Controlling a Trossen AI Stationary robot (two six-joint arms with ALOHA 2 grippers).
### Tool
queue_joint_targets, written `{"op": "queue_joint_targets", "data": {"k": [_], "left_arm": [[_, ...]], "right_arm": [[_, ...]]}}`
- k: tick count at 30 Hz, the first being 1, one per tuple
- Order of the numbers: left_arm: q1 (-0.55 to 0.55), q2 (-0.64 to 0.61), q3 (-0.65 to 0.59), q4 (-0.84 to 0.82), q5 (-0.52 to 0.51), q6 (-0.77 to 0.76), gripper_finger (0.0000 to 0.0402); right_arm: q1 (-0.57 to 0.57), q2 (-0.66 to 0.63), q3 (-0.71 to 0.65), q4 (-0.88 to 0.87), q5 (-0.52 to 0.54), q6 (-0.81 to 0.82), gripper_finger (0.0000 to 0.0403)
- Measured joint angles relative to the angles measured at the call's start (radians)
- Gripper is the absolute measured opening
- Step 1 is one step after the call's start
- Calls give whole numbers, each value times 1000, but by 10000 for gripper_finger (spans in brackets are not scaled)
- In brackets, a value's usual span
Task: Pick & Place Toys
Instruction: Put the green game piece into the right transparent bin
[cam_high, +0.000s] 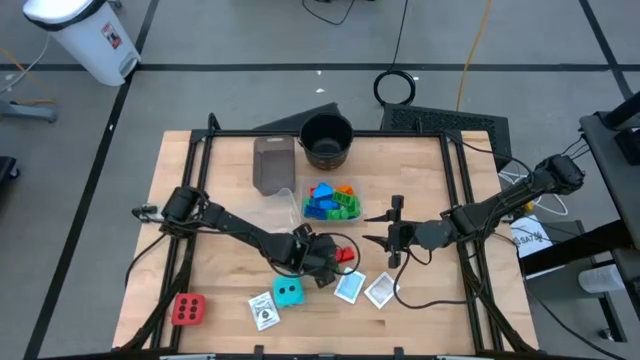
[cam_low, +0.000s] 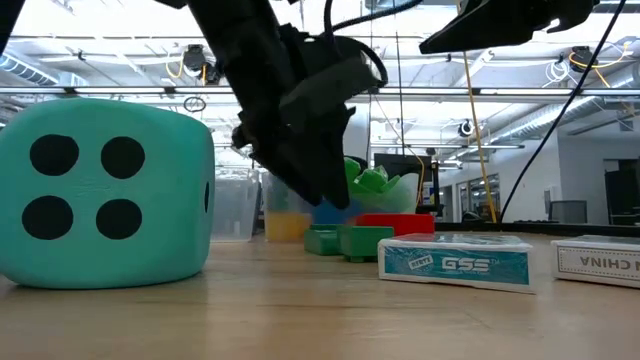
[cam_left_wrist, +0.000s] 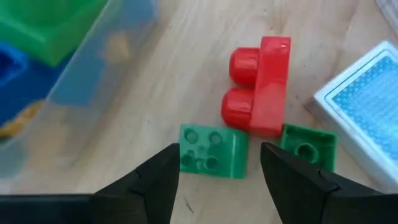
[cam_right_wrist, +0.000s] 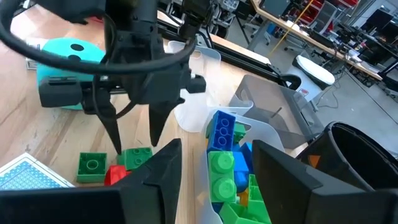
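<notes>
A green block (cam_left_wrist: 213, 151) lies flat on the table beside a red block (cam_left_wrist: 258, 87) and a second green block (cam_left_wrist: 308, 149). My left gripper (cam_left_wrist: 219, 149) is open above the first green block, one finger on either side of it, touching nothing; it also shows in the right wrist view (cam_right_wrist: 134, 124) and the high view (cam_high: 330, 265). My right gripper (cam_high: 387, 233) is open and empty, above the table just right of the clear tub (cam_high: 300, 205) that holds several blocks (cam_high: 330, 200). A cyan dotted cube (cam_high: 288, 290) and a red dotted cube (cam_high: 188, 308) stand near the front edge.
Three white-bordered cards (cam_high: 263, 311) (cam_high: 350, 287) (cam_high: 382, 290) lie near the front edge, close to the blocks. A second clear tub (cam_high: 273, 165) and a black round pot (cam_high: 325, 140) stand at the back. Bare wood lies at the table's left and right.
</notes>
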Motion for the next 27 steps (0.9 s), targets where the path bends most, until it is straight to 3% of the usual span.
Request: {"op": "queue_joint_targets", "data": {"k": [13,22,27], "left_arm": [[68,13,-1,-1,165,131,232],[88,13,-38,64,214,162,298],[88,13,-79,138,212,255,311]], "right_arm": [[0,0,0,0,0,0,164],[0,0,0,0,0,0,164],[0,0,0,0,0,0,164]]}}
